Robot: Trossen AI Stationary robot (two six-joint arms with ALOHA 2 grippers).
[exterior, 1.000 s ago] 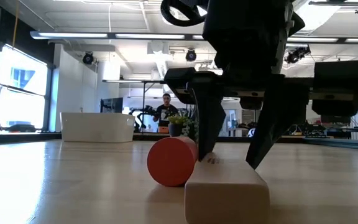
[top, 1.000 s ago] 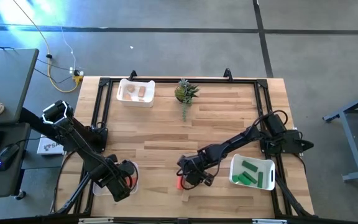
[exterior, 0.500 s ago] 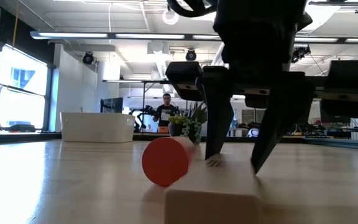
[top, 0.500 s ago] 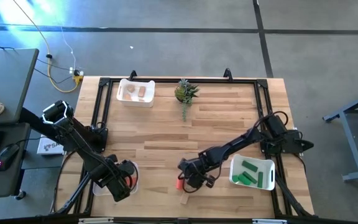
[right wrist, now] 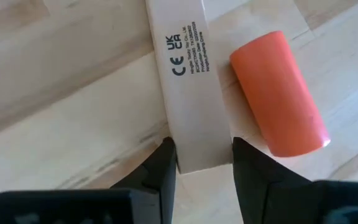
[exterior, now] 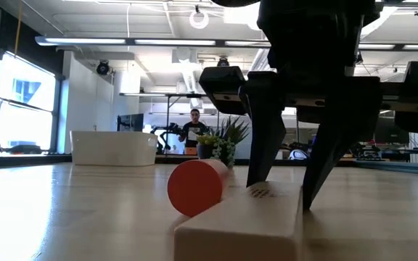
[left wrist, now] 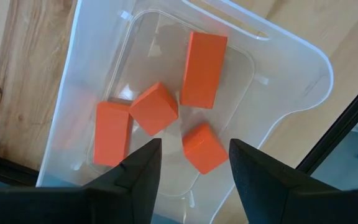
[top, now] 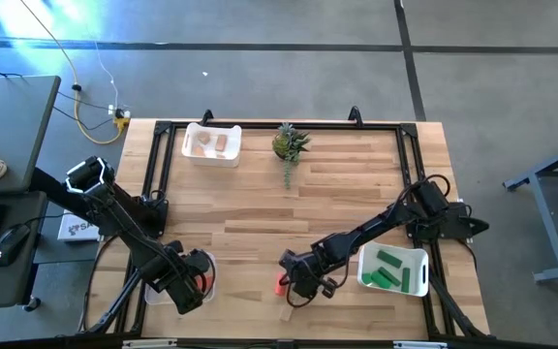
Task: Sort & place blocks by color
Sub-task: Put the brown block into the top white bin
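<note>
Right end effector [top: 296, 289] sits low in the lower middle of the high view, its two fingers [right wrist: 161, 167] pressed against the sides of a tan bar [right wrist: 187, 81] at one end; it is gripping that bar on the table [top: 260, 204]. An orange cylinder [right wrist: 278, 93] lies just beside the bar, touching or nearly so along its length. To do this step well, the grip should probably stay square across the bar's narrow width and the lift go straight up, so the bar clears the cylinder without nudging it into a roll. The grip is near the end, not the middle, so the bar may tip as it rises; a slow lift would help. The tan blocks sit in the white bin [top: 211, 143] at the upper left of the high view, a likely goal.

Left end effector [left wrist: 191, 171] hangs with fingers apart over the clear bin [left wrist: 92, 74] holding four orange blocks [left wrist: 202, 60].

Compared with a second ago, the right fingers have drawn in onto the bar, the arm has shifted lower in the high view, and in the low view the bar has turned.
</note>
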